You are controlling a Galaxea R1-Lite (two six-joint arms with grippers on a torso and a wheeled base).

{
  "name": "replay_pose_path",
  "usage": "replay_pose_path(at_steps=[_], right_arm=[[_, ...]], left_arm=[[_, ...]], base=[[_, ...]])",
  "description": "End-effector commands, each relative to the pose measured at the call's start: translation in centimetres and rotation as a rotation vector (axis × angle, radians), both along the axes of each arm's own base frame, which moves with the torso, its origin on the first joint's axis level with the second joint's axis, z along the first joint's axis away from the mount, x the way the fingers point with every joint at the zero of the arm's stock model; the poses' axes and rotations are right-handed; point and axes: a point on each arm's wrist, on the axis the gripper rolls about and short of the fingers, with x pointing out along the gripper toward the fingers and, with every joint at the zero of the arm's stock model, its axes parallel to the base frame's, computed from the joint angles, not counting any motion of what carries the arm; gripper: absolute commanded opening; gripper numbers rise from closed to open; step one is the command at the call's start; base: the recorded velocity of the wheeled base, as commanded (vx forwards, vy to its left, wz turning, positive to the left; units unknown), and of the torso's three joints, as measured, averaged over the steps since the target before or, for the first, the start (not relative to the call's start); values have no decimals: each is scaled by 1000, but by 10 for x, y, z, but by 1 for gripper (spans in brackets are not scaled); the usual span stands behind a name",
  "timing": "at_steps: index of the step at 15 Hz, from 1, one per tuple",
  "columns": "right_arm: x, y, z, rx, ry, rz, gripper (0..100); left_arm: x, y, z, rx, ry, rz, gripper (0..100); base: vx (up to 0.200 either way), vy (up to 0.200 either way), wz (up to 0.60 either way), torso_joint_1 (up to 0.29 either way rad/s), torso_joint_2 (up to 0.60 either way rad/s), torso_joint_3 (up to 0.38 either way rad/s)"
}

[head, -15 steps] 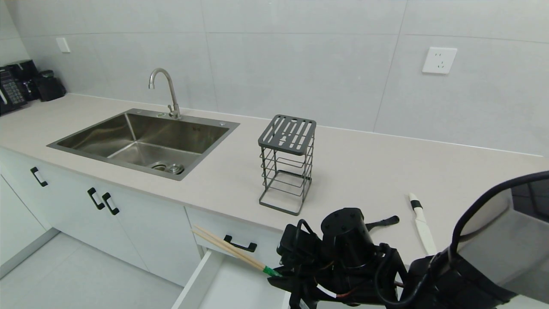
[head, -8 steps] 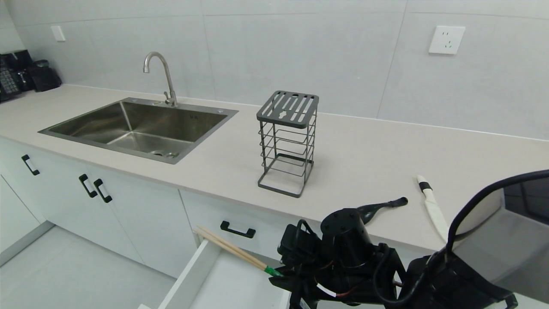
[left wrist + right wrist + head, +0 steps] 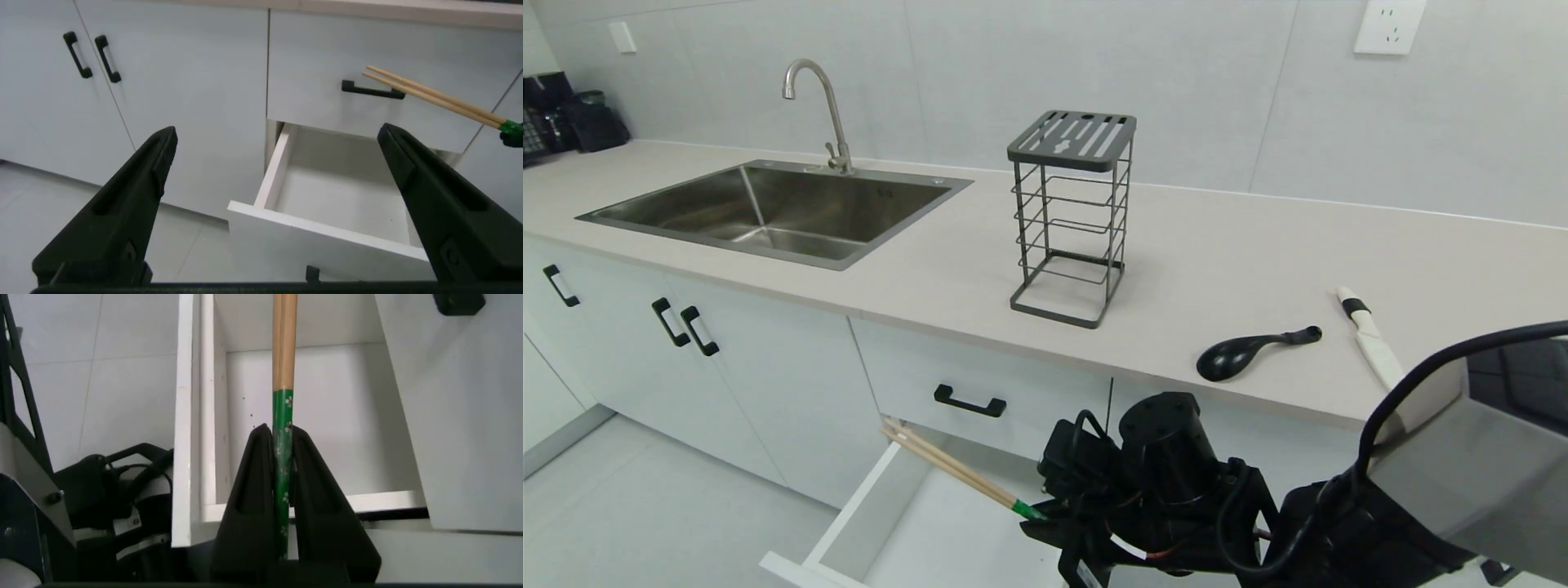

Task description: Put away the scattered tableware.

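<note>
- Gripping the wooden chopsticks (image 3: 956,469) in the right pincer (image 3: 282,437), jaws closed on the green-painted end.
- Holding them tilted over the open white drawer (image 3: 845,518), below the front edge of the bench (image 3: 931,278), free ends above the drawer's left wall.
- Left pincer (image 3: 276,135): spread wide open, nothing between the fingers, facing the drawer front.
- Black spoon (image 3: 1233,358) lying flat near the bench's front edge, right of the wire rack (image 3: 1072,140), handle toward the knife.
- White knife (image 3: 1372,343) with a black band, near the front edge farther right, close to the spoon handle but apart.
- Wire rack upright mid-bench, slotted plate on top.
- Steel sink (image 3: 792,204) set into the bench's left part, faucet (image 3: 821,98) at its back edge.
</note>
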Motion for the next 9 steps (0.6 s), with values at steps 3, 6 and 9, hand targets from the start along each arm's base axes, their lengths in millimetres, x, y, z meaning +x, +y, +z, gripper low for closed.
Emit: replay_pose_path(at_steps=[3, 6, 9], right_arm=[[5, 15, 0, 25, -17, 15, 0], [11, 26, 2, 43, -34, 19, 0], [13, 31, -7, 7, -39, -7, 0]], left_arm=[[0, 0, 0, 0, 1, 0, 100], [0, 0, 0, 0, 1, 0, 100], [0, 0, 0, 0, 1, 0, 100]], base=[[0, 0, 0, -233, 482, 250], [0, 0, 0, -204, 422, 222], [0, 0, 0, -58, 118, 58]])
